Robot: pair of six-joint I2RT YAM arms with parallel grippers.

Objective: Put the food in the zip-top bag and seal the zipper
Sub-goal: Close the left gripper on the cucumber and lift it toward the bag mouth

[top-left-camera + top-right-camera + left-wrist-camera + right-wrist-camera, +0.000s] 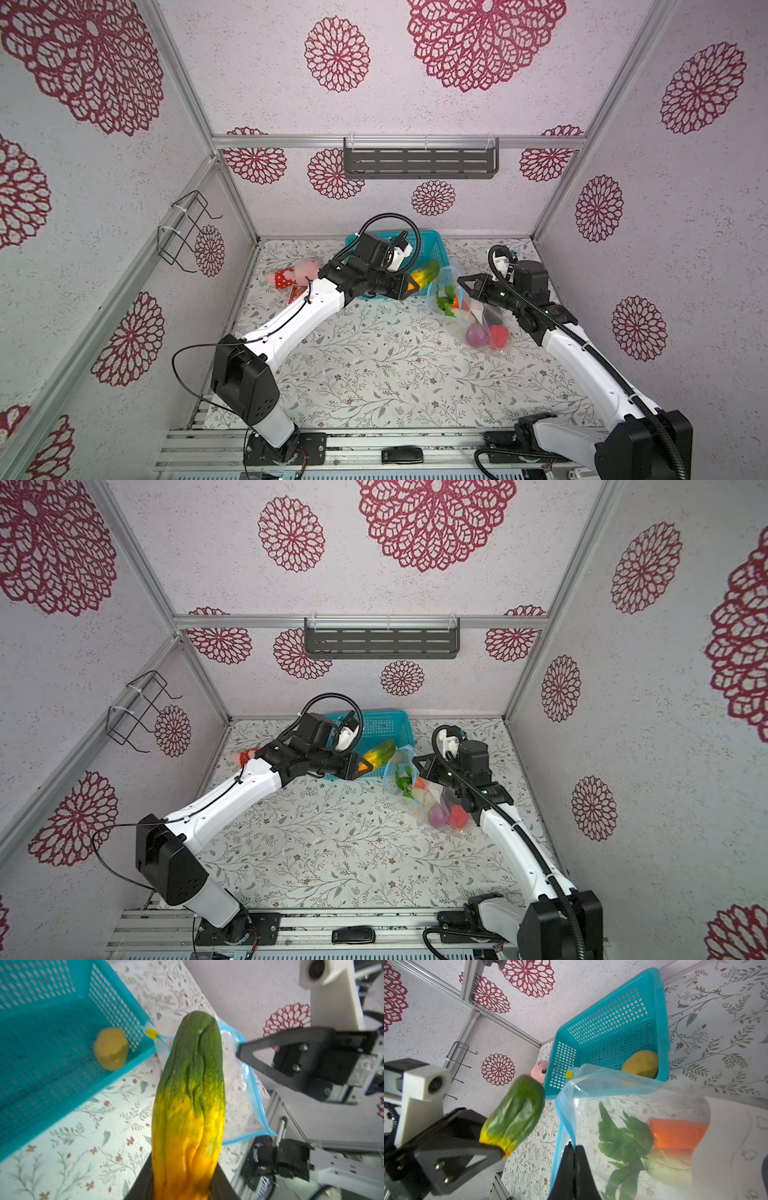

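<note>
My left gripper is shut on the yellow end of a long green-and-yellow toy vegetable. The vegetable is in the air, its green tip just short of the zip-top bag's open mouth. My right gripper is shut on the bag's edge at the blue zipper, holding the mouth up. Inside the bag lie green leaves, a carrot, a purple onion and a red pepper. A yellow potato lies in the teal basket.
The teal basket stands at the back of the table, right beside the bag's mouth. A pink plush toy in a red dotted dress lies at the back left behind my left arm. A wire rack hangs on the left wall.
</note>
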